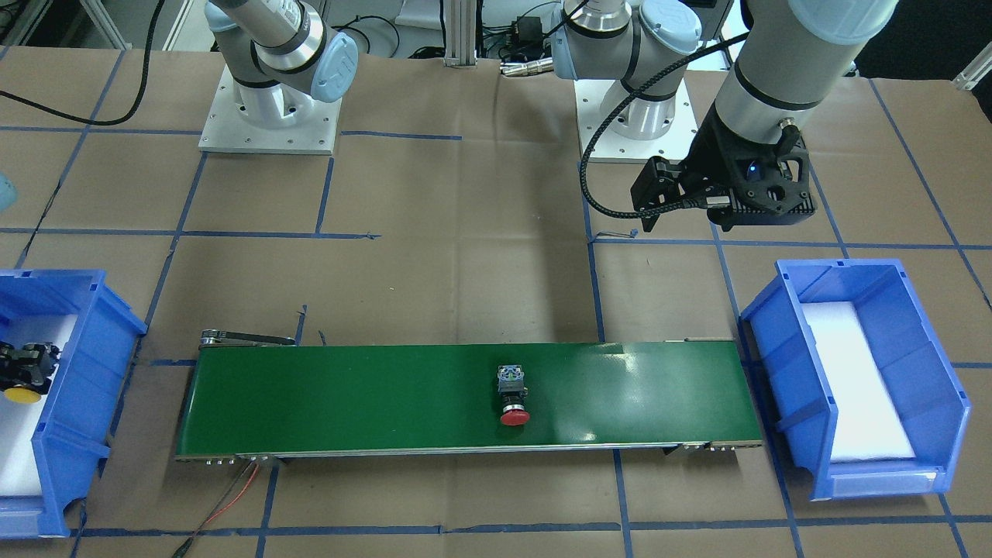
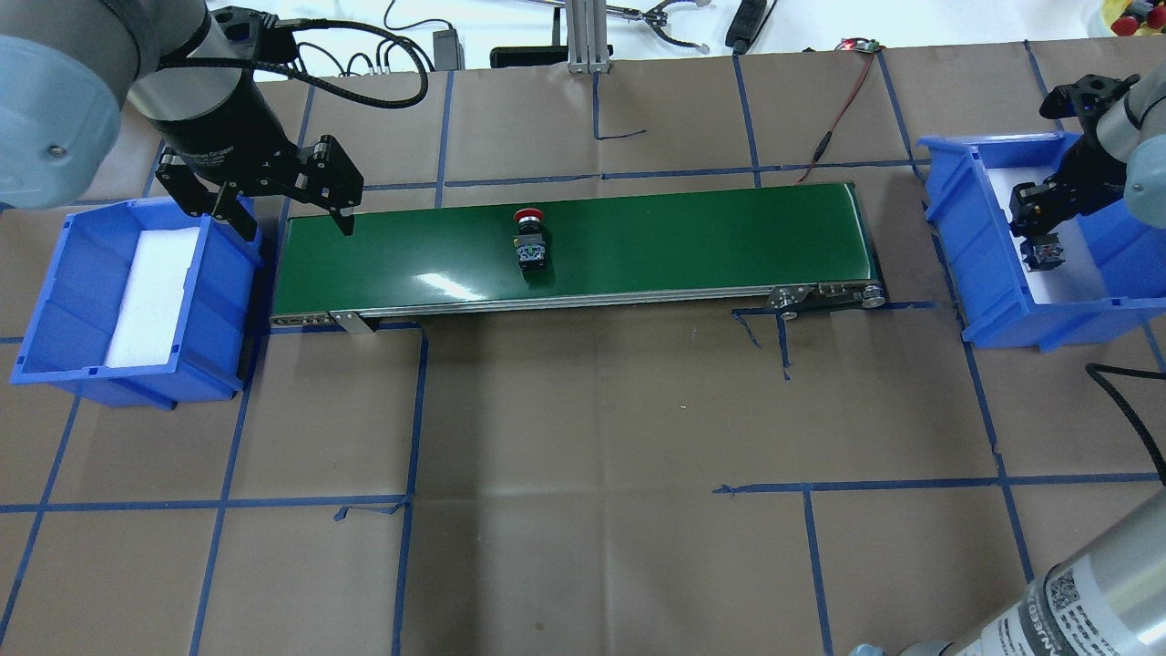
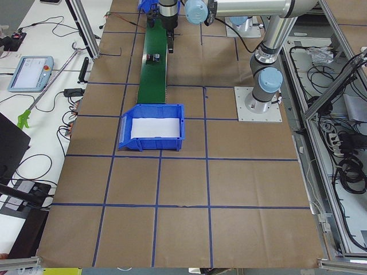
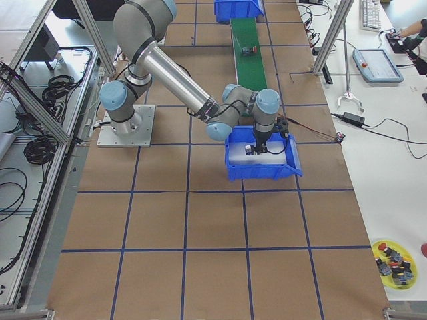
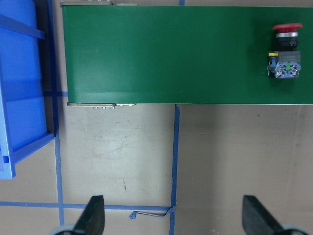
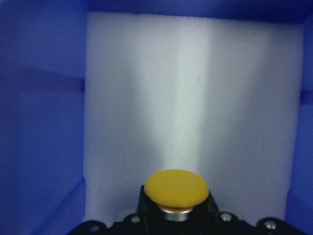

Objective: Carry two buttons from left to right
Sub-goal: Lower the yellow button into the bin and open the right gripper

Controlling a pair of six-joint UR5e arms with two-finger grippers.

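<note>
The red button (image 2: 529, 241) lies on its side on the green conveyor belt (image 2: 683, 237), about mid-length; it also shows in the front view (image 1: 513, 397) and the left wrist view (image 5: 285, 49). My left gripper (image 2: 293, 217) is open and empty, hovering over the brown paper by the belt's left end beside the left blue bin (image 2: 55, 301); its fingers (image 5: 93, 218) are spread wide. My right gripper (image 2: 1038, 219) is inside the right blue bin (image 2: 966, 246), shut on the yellow button (image 6: 176, 188), which it holds over the white foam. The yellow cap also shows in the front view (image 1: 22, 394).
The left bin holds only a white foam pad (image 2: 150, 296). A red wire (image 2: 843, 100) runs from the belt's far right end. A yellow dish of spare buttons (image 4: 393, 260) sits on the side table. Blue tape lines cross the brown paper.
</note>
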